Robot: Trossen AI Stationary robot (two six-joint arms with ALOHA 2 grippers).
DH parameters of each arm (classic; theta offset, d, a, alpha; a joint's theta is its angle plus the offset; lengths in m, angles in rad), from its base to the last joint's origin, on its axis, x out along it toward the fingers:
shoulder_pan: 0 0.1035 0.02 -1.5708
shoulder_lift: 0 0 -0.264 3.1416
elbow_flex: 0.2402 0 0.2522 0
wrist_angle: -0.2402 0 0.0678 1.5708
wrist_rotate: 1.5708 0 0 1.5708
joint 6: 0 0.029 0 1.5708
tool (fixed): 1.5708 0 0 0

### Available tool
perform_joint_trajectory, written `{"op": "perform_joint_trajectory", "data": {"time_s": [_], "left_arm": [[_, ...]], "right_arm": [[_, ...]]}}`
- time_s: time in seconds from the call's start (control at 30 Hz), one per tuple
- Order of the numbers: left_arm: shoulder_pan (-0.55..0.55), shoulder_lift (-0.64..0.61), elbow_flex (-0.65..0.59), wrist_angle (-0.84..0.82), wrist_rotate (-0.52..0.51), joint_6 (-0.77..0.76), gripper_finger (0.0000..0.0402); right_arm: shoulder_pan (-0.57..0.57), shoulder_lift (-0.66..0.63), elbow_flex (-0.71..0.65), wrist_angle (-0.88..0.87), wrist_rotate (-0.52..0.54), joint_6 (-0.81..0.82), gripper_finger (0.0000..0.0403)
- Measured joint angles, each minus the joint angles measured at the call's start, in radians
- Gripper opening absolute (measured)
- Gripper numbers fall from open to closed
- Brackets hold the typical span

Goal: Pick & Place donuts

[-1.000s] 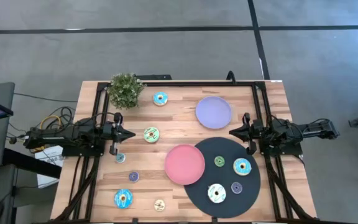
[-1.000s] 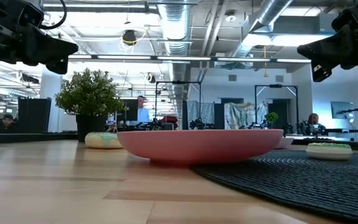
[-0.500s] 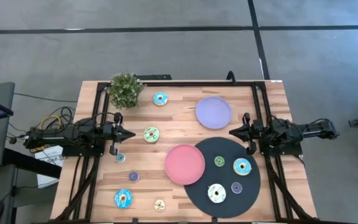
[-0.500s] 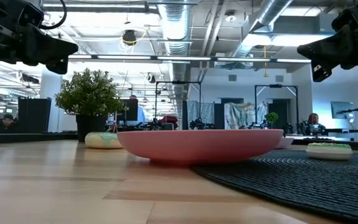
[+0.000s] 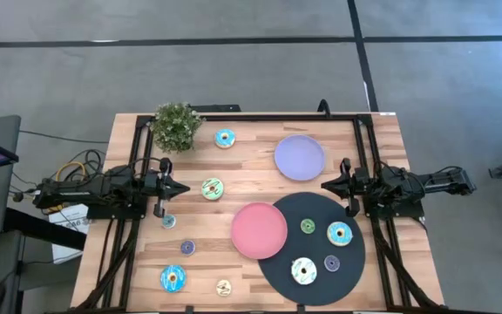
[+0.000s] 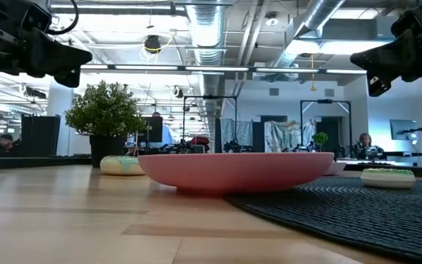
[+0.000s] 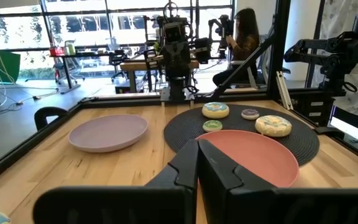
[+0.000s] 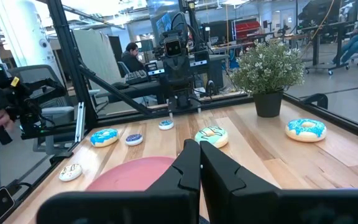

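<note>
While both arms wait at the table's side edges, the donuts lie scattered across the wooden top and the black disc (image 5: 312, 248).

Going from the left: the left gripper (image 5: 184, 187) hangs over the left rail with its fingers clenched on nothing, tip aimed inward. Just beside that tip sits a green-iced donut (image 5: 212, 187); a small pale one (image 5: 168, 221) lies close under the arm, a small purple one (image 5: 187, 248) nearer the front, then a larger blue donut (image 5: 172, 278) and a little yellow one (image 5: 224, 287) at the front edge. Near the potted plant (image 5: 177, 126) rests another blue donut (image 5: 225, 138). In the middle lie the pink plate (image 5: 258, 230) and, farther back, the lilac plate (image 5: 299, 157), both bare. On the black disc sit four more: a small green one (image 5: 308, 227), a blue one (image 5: 339, 233), a white one (image 5: 302, 270) and a small purple one (image 5: 331, 262). The right gripper (image 5: 325, 185) hovers at the right rail, likewise clamped shut and empty.

The step in hand looks like a first reach. To do it well, the left arm should probably open its fingers before descending, come straight down over the green-iced donut, straddle the ring's rim and close gently so the toy does not skid on the wood.
</note>
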Motion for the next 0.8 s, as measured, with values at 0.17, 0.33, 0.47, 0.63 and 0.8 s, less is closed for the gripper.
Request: {"op": "perform_joint_trajectory", "data": {"time_s": [0.17,0.33,0.47,0.63,0.8], "left_arm": [[0.000,0.000,0.000,0.012,0.003,-0.080,0.0000],[0.001,0.000,0.000,0.005,-0.073,-0.258,0.0000],[0.000,0.000,0.000,0.008,-0.073,-0.353,0.0000],[0.000,0.000,0.000,0.057,-0.093,-0.360,0.0000],[-0.001,0.011,0.037,0.132,-0.098,-0.308,0.0021]], "right_arm": [[0.000,0.000,0.000,0.000,0.000,0.000,0.0000],[0.000,0.000,0.000,0.000,0.000,0.000,0.0000],[0.000,0.000,0.000,0.000,0.000,0.000,0.0000],[0.000,0.000,0.000,0.000,0.000,0.000,0.0000],[0.000,0.000,0.000,0.000,0.000,0.000,0.0000]]}}
